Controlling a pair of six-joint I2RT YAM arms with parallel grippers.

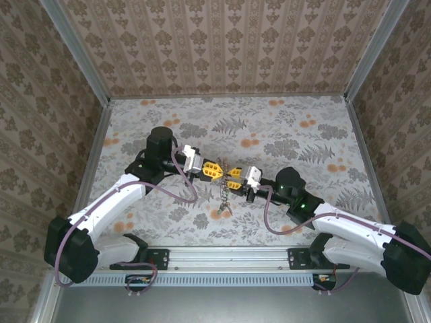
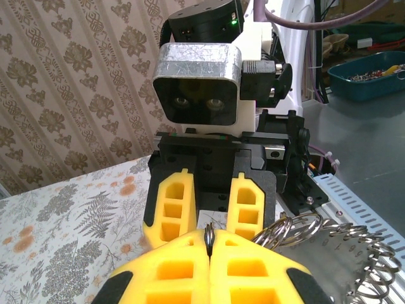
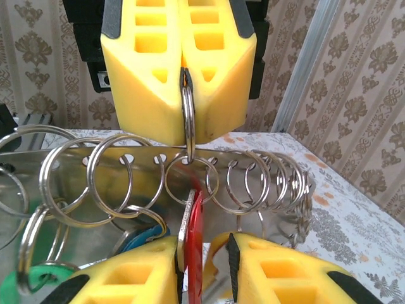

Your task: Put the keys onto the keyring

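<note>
Left gripper (image 3: 186, 123) has its jaws pressed together on the keyring (image 3: 188, 149), pinching the wire edge-on so the loop hangs below the fingertips and faces the other arm. That's a fixture grip: it steadies the ring and leaves its lower arc free to work on. Right gripper (image 2: 210, 212) faces it head-on, jaws partly spread with the red key (image 3: 196, 247) standing upright between them. The key sits against one finger with a visible gap to the other, so it reads as bracketed rather than clamped. The key's top sits just under a second ring that links through the pinched one; can't tell whether it is already on the chain or only at the point of threading. A metal strip (image 3: 120, 183) with a row of holes, each carrying a split ring, runs behind the key, and a green key head (image 3: 31, 278) hangs low at the side on its own ring. In the top view the bundle is held up between the two grippers over mid-worktop (image 1: 303, 148), loose tail hanging below them, presumably lifted so the rings hang free instead of lying flat. Judgement: step in hand is getting the red key gripped and lined up with the ring's split; main risk is the thin wire twisting in the pinch
</note>
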